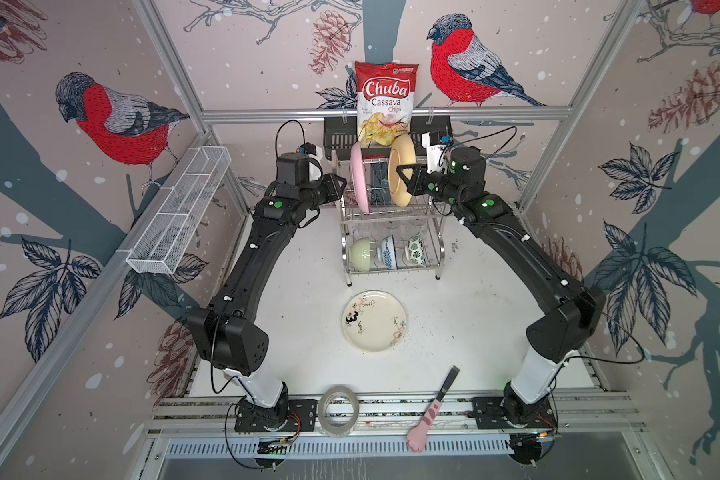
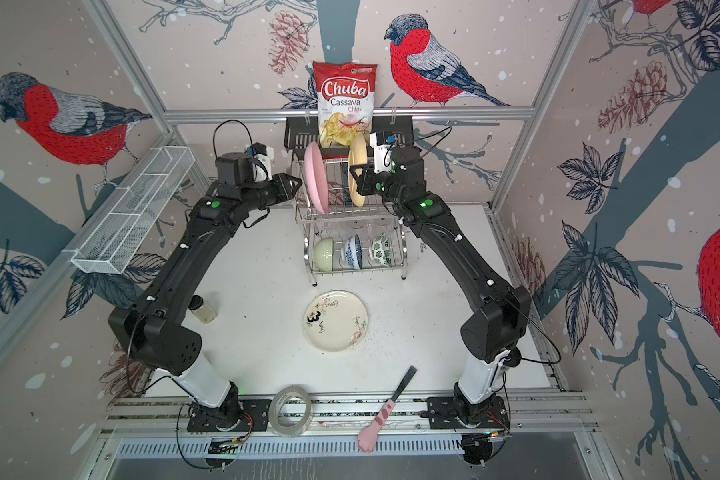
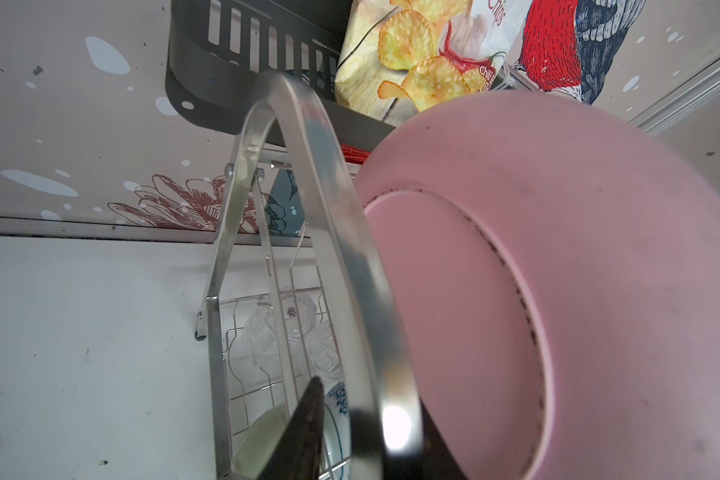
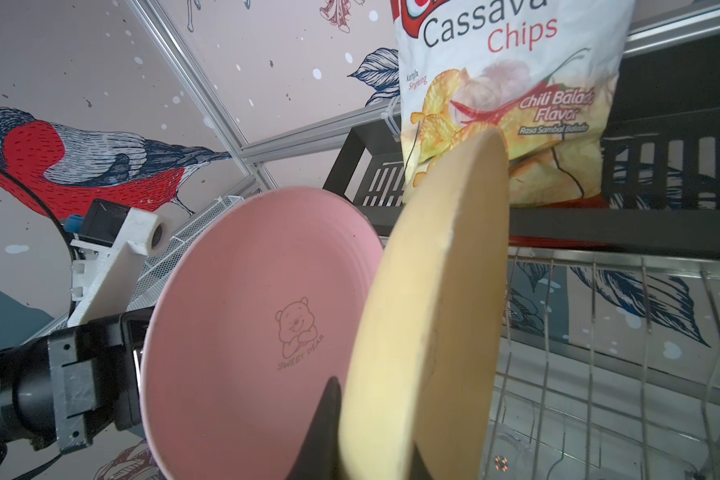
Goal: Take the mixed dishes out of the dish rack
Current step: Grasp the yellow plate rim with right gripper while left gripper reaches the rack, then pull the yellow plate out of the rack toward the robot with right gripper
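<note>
upper tier of the dish rack [image 1: 391, 214]: tan-yellow plate [image 1: 405, 151] stands on edge in its slot, long axis upright, on the side nearest my right arm. right gripper [image 1: 406, 178] is clamped across its rim. left gripper [image 1: 341, 183] straddles the rack's looped handle [image 3: 346, 249] beside the pink plate [image 1: 360, 183]; pinching or not, i cannot tell. exit, i judge, is straight up.
</note>
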### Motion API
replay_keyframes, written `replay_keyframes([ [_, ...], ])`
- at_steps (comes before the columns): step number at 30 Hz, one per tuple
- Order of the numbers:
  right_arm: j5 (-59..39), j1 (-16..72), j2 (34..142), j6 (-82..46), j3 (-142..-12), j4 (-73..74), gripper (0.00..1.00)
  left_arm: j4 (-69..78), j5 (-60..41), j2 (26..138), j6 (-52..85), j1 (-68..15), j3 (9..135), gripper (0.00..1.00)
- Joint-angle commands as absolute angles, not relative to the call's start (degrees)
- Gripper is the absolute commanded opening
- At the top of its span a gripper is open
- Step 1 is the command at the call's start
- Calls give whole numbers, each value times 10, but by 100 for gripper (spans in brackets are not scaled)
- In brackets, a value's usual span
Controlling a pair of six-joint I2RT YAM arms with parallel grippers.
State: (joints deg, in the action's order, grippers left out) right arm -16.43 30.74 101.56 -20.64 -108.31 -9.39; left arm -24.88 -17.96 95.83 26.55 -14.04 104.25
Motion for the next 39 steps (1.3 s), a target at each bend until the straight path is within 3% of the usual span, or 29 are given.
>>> replay_keyframes([
  [1,-188,310,1009,-225,-1083,-84,8,-251,-180,958,255,-141,1040,29],
  [11,-199,313,960,-219,-1089,-70,2,-257,-168,937,253,-140,1038,41],
  [18,-185,329,873,-214,-1033,-54,0,-277,-152,907,251,-140,1038,63],
  [21,-158,362,817,-185,-984,-52,0,-281,-149,888,255,-139,1028,68],
  [31,126,628,657,-32,-827,-89,0,-324,-192,818,262,-127,988,97],
  [39,352,768,674,34,-750,-109,0,-420,-237,773,238,-125,978,98],
])
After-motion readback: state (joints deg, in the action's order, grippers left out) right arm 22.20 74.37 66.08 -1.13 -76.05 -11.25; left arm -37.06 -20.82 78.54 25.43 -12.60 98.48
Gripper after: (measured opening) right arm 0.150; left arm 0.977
